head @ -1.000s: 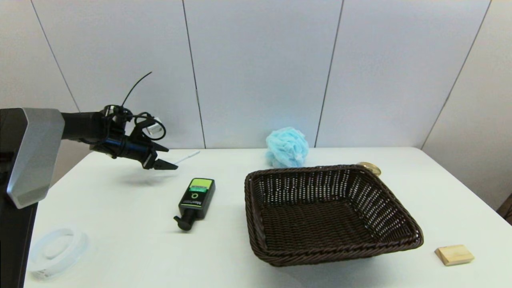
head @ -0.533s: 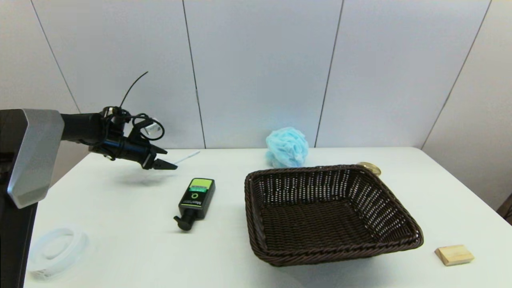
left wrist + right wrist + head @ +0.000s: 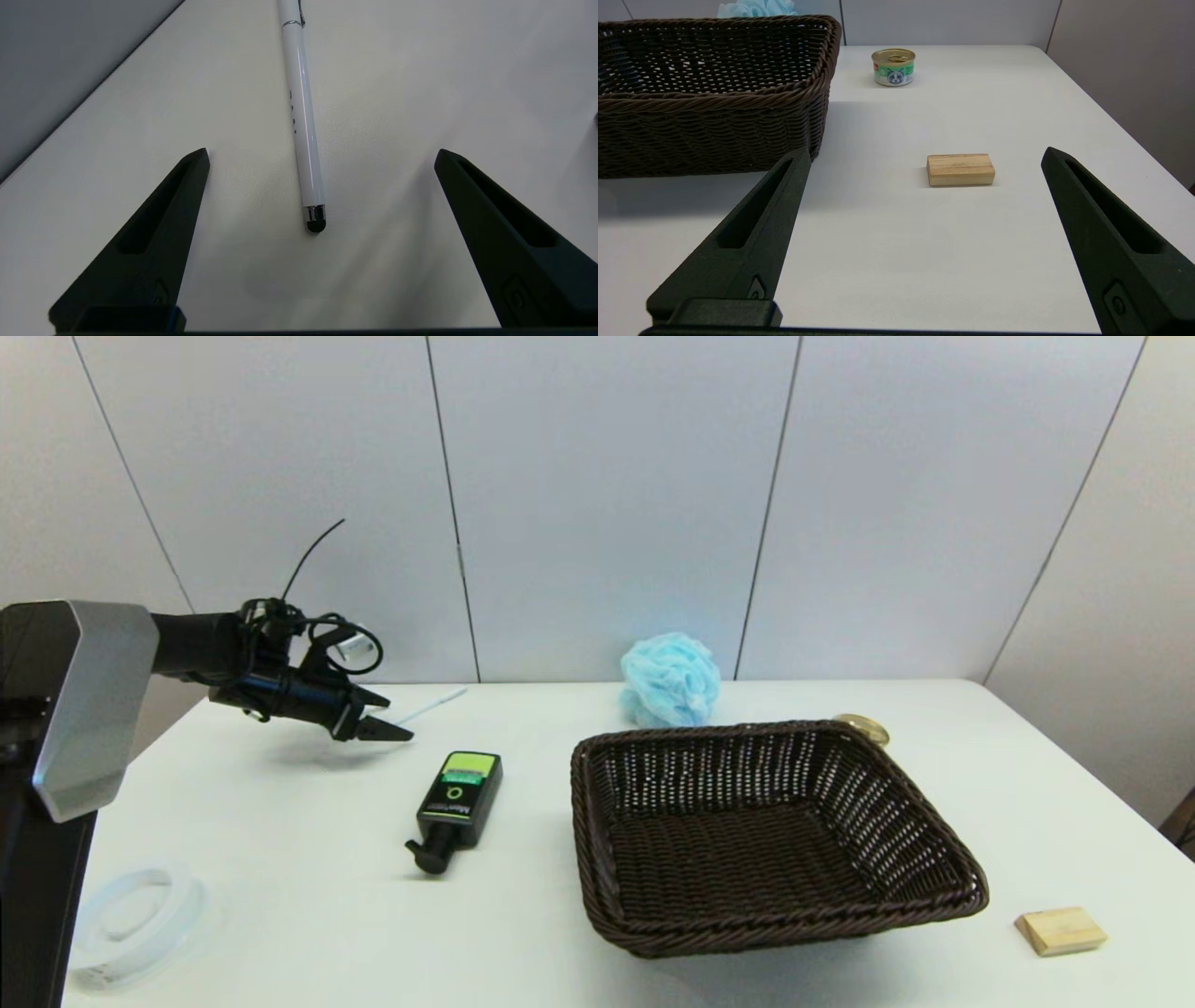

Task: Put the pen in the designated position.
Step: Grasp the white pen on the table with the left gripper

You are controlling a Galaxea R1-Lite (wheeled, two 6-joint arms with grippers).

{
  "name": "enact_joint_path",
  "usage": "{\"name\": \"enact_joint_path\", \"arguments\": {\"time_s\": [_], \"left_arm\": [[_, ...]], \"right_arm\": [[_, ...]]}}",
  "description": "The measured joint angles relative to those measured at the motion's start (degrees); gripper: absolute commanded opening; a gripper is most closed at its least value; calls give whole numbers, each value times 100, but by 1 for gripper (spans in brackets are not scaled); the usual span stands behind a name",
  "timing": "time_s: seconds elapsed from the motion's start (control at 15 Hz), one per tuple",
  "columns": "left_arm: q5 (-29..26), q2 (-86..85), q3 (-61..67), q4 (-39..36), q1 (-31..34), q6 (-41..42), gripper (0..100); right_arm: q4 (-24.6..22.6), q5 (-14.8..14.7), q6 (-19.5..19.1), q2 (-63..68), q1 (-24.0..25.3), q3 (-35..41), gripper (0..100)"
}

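The pen (image 3: 434, 704) is thin and white with a small dark tip, and it lies flat on the table near the back left. My left gripper (image 3: 397, 721) hovers just above its near end, open. In the left wrist view the pen (image 3: 303, 126) runs away from the camera, its dark tip between the two spread fingers (image 3: 161, 224) and touching neither. My right gripper (image 3: 925, 151) is open and holds nothing; it sits low over the table's front right and is out of the head view.
A black pump bottle (image 3: 457, 798) lies in front of the pen. The dark wicker basket (image 3: 597, 859) fills the table's middle. A blue bath puff (image 3: 670, 679) and a can (image 3: 893, 67) sit behind the basket, a wooden block (image 3: 1061, 931) front right, a clear ring (image 3: 131, 919) front left.
My left arm has sunk a little toward the table, bringing the gripper lower over the pen's near end. The pen and the other things have not moved.
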Motion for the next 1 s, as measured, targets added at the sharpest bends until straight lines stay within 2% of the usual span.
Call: {"name": "enact_joint_path", "arguments": {"time_s": [1.0], "left_arm": [[-5,184,-11,-28,-27,-5,100]], "right_arm": [[0,-1,2,0,0,0,100]]}}
